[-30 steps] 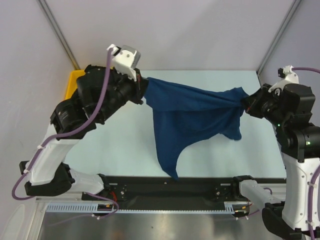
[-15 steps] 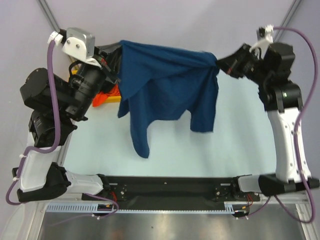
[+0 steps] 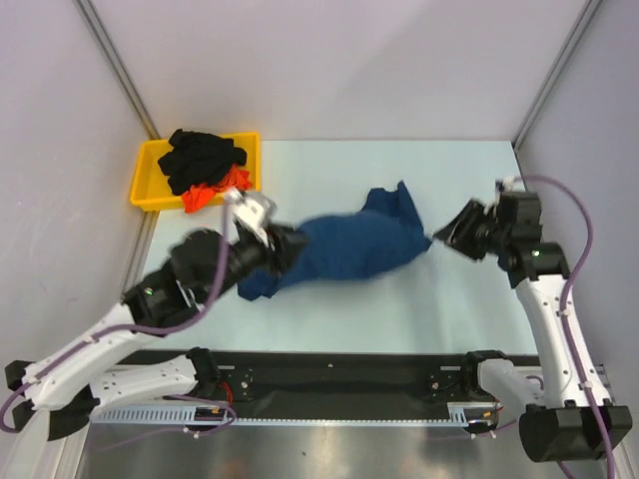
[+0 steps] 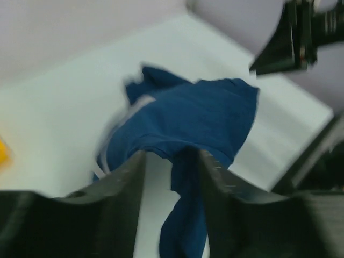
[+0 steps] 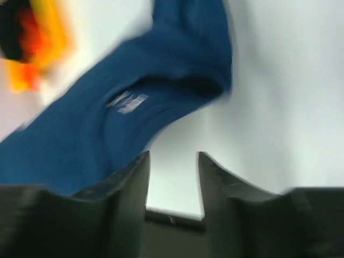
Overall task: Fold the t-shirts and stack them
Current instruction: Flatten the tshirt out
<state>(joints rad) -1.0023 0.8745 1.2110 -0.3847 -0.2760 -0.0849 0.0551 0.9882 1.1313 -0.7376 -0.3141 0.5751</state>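
The navy blue t-shirt (image 3: 349,249) is falling in a long bunch towards the pale table, between the two arms. My left gripper (image 3: 285,249) is well above the table at its left end. In the left wrist view the jaws (image 4: 171,155) stand apart, with a loose fold of the navy t-shirt (image 4: 199,113) running between them and bare table beside it. My right gripper (image 3: 444,238) sits just off the shirt's right tip, open, with only table between its fingers (image 5: 173,156); the navy t-shirt (image 5: 134,107) is ahead and to its left. A black t-shirt (image 3: 205,155) and an orange-red one (image 3: 215,190) lie heaped in the tray.
The yellow plastic tray (image 3: 145,180) stands at the table's back left corner, by the left wall. Grey walls and metal posts close in the back and sides. A black rail (image 3: 339,374) with the arm bases runs along the near edge.
The navy shirt, held stretched in the air between both shut grippers, is dropping towards the table. Both arms have come down some way and both grippers have opened and let go of it.
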